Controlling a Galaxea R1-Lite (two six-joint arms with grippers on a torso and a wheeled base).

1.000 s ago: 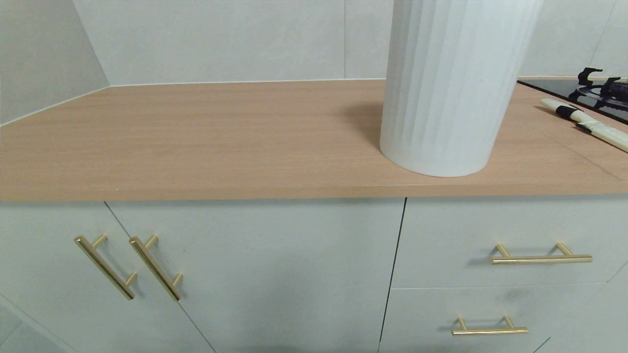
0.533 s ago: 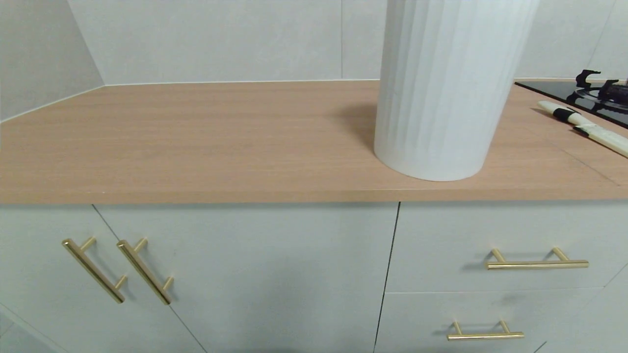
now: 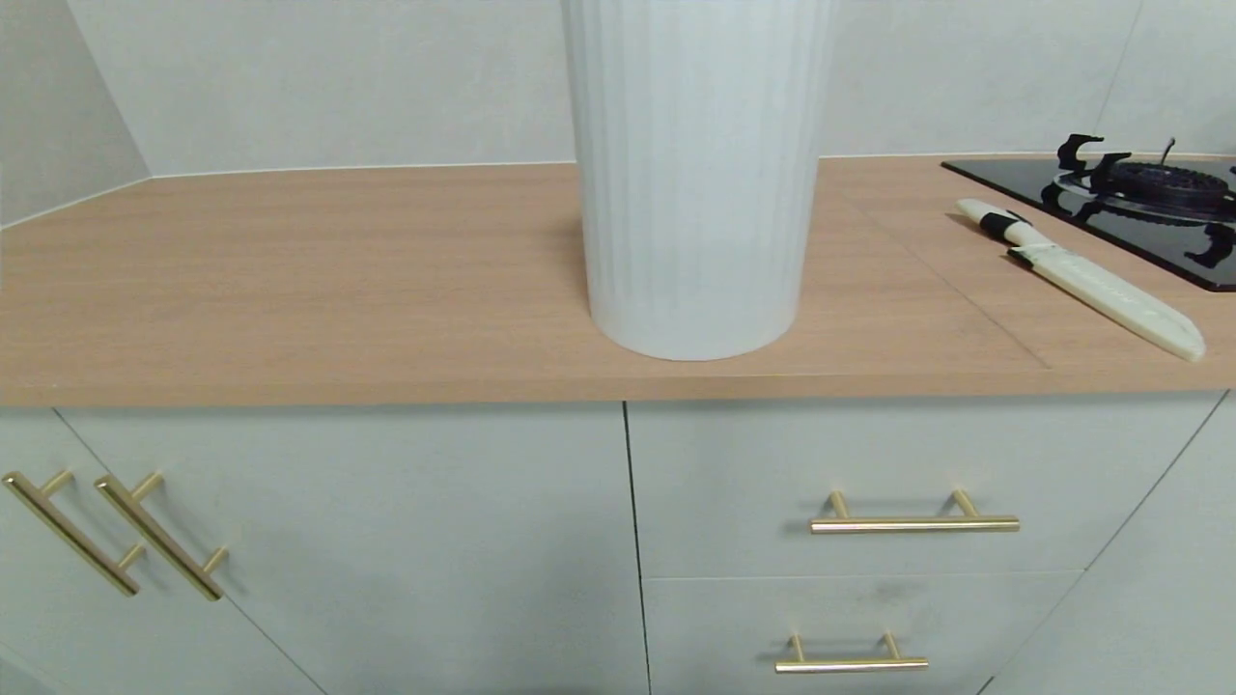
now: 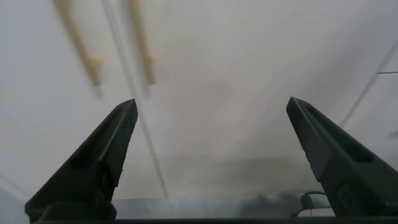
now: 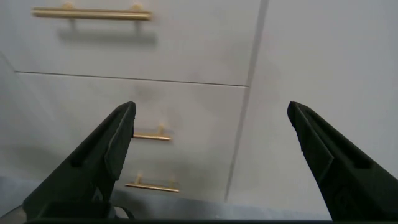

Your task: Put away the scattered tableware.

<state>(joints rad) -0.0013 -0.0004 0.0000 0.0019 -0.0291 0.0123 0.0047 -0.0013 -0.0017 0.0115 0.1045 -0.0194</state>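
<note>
Kitchen run, pale tiled wall behind. Wooden worktop (image 3: pixel 290 280) carries one tall white ribbed container (image 3: pixel 695 174), upright and close to the front edge; its rim lies above the frame. One knife (image 3: pixel 1081 278), cream blade with a black band on the grip, lies flat well to the container's right, just beside the black hob (image 3: pixel 1149 232), tip toward the front edge. Below are drawer fronts with brass handles (image 3: pixel 914 524), and cupboard doors to the left.

Item, left hand (image 4: pixel 211 104): fingers wide apart, holding nothing, low before the cupboard doors.
Item, right hand (image 5: pixel 211 107): fingers wide apart, holding nothing, low before the drawer fronts.

Hazards, as judged:
- Both hands must rise past the worktop's overhang and could catch it or a handle.
- The flat, thin knife offers little purchase. A pinch on the blade may slip or skid it onto the hob.
- A careless sweep could topple the container off the front edge.
</note>
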